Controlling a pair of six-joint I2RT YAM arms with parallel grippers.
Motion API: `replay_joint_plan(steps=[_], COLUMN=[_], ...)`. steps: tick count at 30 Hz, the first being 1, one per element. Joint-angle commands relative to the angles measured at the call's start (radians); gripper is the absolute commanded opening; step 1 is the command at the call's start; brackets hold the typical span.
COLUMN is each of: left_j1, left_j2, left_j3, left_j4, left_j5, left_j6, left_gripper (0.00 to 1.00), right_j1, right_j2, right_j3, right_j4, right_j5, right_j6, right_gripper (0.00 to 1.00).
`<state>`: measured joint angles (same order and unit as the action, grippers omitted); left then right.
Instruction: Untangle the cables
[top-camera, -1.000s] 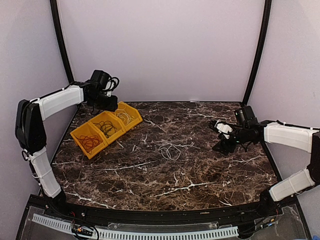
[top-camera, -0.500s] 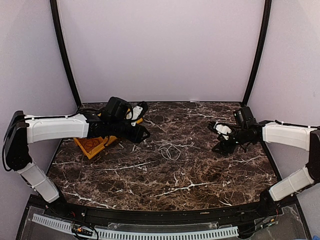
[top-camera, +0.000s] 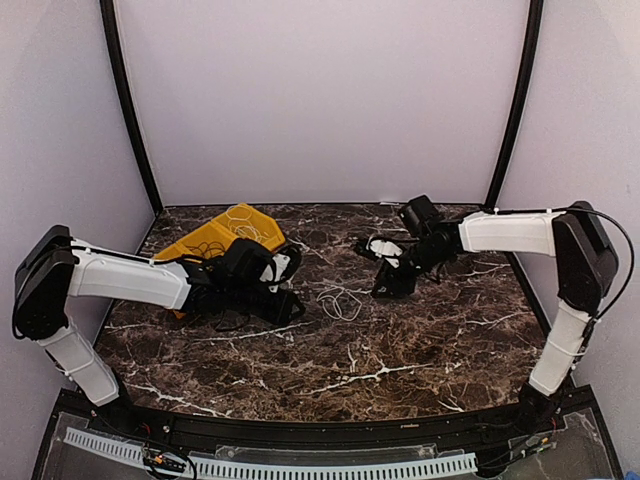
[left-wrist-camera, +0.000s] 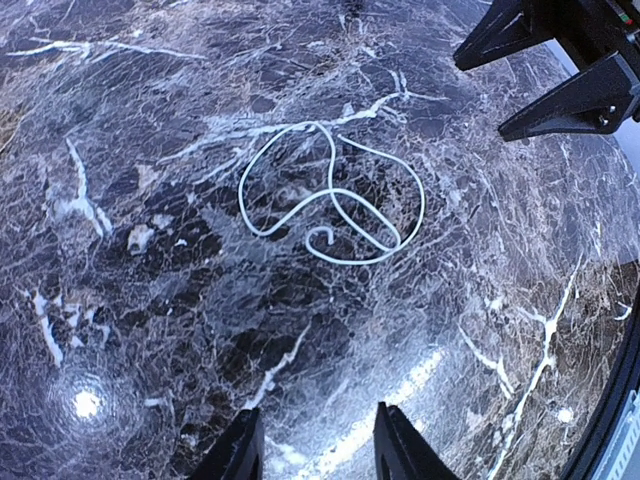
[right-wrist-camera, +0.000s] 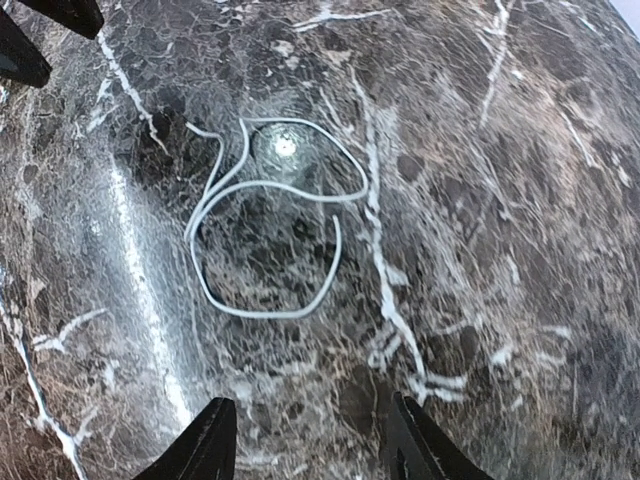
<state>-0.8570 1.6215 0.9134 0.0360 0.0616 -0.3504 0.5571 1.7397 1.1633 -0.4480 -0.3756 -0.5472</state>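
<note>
Top external shows the white cable (top-camera: 340, 302) lying loosely looped mid-desk (top-camera: 400, 370), between my left fingers (top-camera: 290, 305) and right fingers (top-camera: 385, 275), about equally near. Both pairs stand part-open, holding nothing.

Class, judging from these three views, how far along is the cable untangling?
Done: a pale cable sits in the yellow bin. In hand: nothing; the left gripper and right gripper hang open either side of the white cable. Left: that cable lies on the table looped over itself, ungripped.
</note>
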Motion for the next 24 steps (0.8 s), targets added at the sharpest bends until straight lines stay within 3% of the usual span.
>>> replay_joint_plan(steps=[1,9,20,24], left_j1=[-0.015,-0.025,-0.03,-0.032], left_j2=[-0.08,-0.148,-0.106,-0.071], left_j3=[-0.047,-0.11,-0.105,-0.106], left_j4=[0.041,0.035,0.089,0.18], left_j5=[-0.015,-0.044,-0.017,0.02], left_j6=[-0.061,-0.086,-0.093,-0.088], left_gripper=[0.39,0.39,0.38,0.37], right_j1=[0.054,0.069,0.075,0.078], right_j2=[0.137,0.33,0.41,0.423], right_j3=[0.132,0.3,0.351,0.362], right_j4=[-0.038,-0.059,-0.02,-0.018], right_j5=[-0.028,-0.045,-0.064,-0.062], right_j6=[0.02,0.039,0.075,0.083], right_gripper=[0.53,0.54,0.54,0.45])
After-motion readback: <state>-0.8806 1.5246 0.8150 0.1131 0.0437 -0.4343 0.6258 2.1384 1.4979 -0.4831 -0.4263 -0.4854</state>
